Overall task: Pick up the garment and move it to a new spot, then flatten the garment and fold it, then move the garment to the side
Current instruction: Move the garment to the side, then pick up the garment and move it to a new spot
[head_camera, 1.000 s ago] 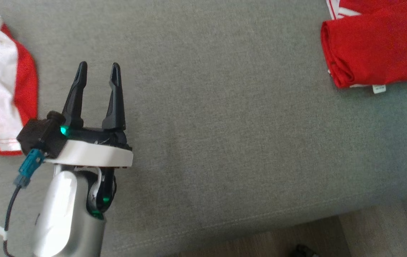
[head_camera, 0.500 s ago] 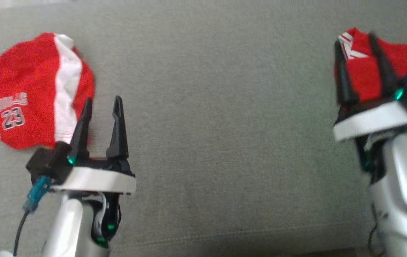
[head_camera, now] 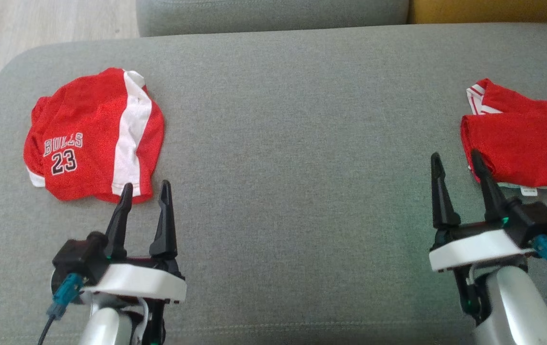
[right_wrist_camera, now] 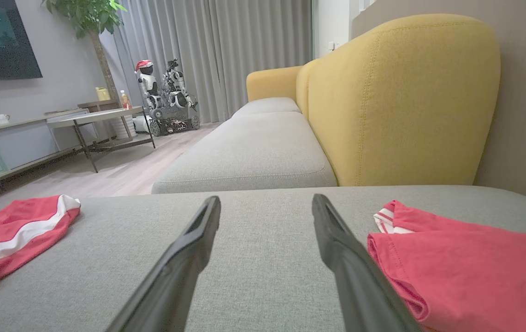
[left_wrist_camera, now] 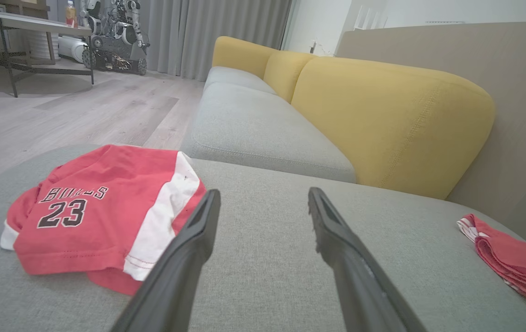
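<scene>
The head camera has lifted since half a second ago, so the wood floor (head_camera: 38, 24) now shows at eleven o'clock. The shorts (head_camera: 93, 139) lie whole at ten o'clock, crumpled on the grey cushion (head_camera: 302, 167). "BULLS 23" reads clear on the red, with a white stripe beside it. The left gripper (head_camera: 146, 184) is at seven o'clock, jaws spread wide with nothing in them, tips just short of the shorts' hem. The right gripper (head_camera: 455, 154), blurred over the red cloth before, now sits sharp at five o'clock, jaws just as wide and empty. The folded garment (head_camera: 527, 148) rests at three o'clock, just beside that gripper's outer finger. Its white tag (head_camera: 528, 191) is too small to read. Behind are a yellow backrest (right_wrist_camera: 401, 101), grey curtains (right_wrist_camera: 216, 50), a table (right_wrist_camera: 92, 117) and a parked robot (right_wrist_camera: 166, 101).
</scene>
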Robot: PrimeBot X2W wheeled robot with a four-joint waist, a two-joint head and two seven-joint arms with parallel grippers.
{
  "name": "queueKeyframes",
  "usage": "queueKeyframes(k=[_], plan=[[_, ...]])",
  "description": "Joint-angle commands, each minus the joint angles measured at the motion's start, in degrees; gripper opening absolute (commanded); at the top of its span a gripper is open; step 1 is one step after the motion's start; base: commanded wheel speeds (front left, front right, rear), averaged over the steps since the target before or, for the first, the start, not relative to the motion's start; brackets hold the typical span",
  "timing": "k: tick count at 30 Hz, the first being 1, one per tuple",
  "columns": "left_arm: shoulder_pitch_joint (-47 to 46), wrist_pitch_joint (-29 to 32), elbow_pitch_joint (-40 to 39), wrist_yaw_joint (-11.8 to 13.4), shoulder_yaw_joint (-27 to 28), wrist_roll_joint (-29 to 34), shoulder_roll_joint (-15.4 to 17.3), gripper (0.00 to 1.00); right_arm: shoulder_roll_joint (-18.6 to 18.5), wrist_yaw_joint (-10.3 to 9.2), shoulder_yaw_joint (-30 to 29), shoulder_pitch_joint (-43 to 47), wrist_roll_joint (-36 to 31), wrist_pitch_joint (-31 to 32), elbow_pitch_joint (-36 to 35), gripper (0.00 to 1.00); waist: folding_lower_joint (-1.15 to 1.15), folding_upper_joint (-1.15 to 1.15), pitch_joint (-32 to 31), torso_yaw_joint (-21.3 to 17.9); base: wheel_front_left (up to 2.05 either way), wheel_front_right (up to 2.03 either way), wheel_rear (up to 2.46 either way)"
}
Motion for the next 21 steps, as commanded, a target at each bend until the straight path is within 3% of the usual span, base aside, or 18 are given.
queueKeyframes(k=[1,15,21], plan=[[-1.5,-0.3,-1.6,0.4,1.7,0.1,0.3,1.00,0.5,-0.05,1.1,-0.9,-0.8,-0.7,-1.8,1.00,0.00,0.00,-0.1,0.1,0.00,0.00,0.00],[-1.4,-0.3,-1.9,0.9,1.7,-0.7,0.3,1.00,0.9,-0.05,1.2,-0.2,-0.7,-1.0,-1.3,1.00,0.00,0.00,-0.5,0.3,0.00,0.00,0.00],[-1.8,-0.3,-1.9,0.7,1.7,-0.9,0.3,1.00,0.9,-0.05,2.6,-0.3,-0.9,-1.0,-1.1,1.00,0.00,0.00,-0.4,2.3,0.00,0.00,0.00]])
